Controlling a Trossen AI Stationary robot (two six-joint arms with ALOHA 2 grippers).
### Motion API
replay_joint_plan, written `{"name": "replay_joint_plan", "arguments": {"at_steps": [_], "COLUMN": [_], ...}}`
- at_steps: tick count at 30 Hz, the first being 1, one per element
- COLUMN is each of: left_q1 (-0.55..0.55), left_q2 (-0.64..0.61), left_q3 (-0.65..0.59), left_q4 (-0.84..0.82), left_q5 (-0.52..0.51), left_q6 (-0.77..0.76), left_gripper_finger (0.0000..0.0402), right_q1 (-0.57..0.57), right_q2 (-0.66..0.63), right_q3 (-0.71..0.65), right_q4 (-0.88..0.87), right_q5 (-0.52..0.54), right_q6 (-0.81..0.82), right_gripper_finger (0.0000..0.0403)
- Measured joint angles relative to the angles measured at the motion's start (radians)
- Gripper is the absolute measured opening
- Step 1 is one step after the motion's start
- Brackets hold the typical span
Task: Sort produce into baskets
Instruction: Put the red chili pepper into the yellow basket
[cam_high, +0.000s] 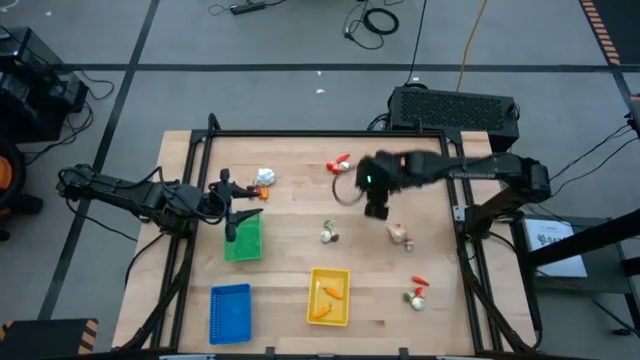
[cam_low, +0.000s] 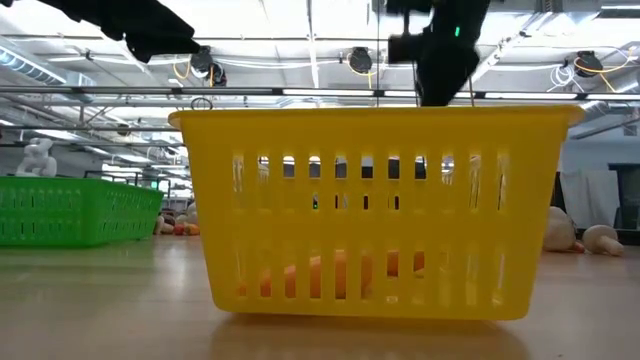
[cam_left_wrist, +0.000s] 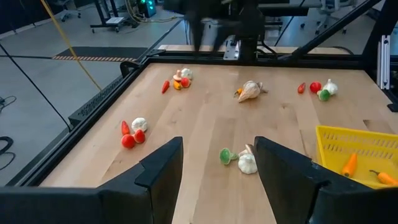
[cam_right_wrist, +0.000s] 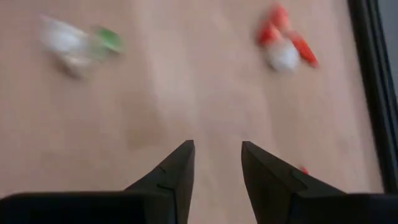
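Pale wood table (cam_high: 300, 240), black frame (cam_high: 300, 134) around it.
Green basket (cam_high: 243, 238), solid green, slotted walls.
Blue basket (cam_high: 230, 311), solid blue.
Yellow basket (cam_high: 329, 296), bright yellow, vertical slots; orange carrots (cam_high: 327, 300) inside.
White bulb (cam_high: 327, 235) with green top, mid-table.
Beige-white bulb (cam_high: 400, 237) with orange tip.
Red peppers (cam_high: 339, 163) near far edge, one white piece alongside.
Red, white and green cluster (cam_high: 416, 293) right of yellow basket.
White-and-orange pile (cam_high: 264, 179) near left gripper (cam_high: 232, 193).
Both arms dark; right gripper (cam_high: 375, 207) black, small green light on its wrist.
Grey floor, black cables.
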Motion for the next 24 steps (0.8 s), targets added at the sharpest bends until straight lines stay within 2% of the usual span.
{"name": "replay_joint_plan", "arguments": {"at_steps": [6, 10, 17, 24], "left_q1": [0.0, 0.0, 0.0, 0.0], "left_q2": [0.0, 0.0, 0.0, 0.0], "left_q3": [0.0, 0.0, 0.0, 0.0], "left_q4": [-0.008, -0.008, -0.008, -0.008], "left_q5": [0.0, 0.0, 0.0, 0.0], "left_q6": [-0.001, 0.0, -0.008, -0.026], "left_gripper_finger": [0.0205, 0.0205, 0.0205, 0.0205], "right_q1": [-0.26, -0.377, -0.507, -0.548], "right_q2": [0.008, 0.008, 0.103, 0.248], "right_q3": [-0.076, -0.111, -0.124, -0.125], "right_q4": [0.044, 0.122, 0.151, 0.18], "right_q5": [-0.036, -0.034, -0.086, -0.092], "right_q6": [-0.077, -0.134, -0.204, -0.272], "right_gripper_finger": [0.0187, 0.0228, 0.0255, 0.0256]}}
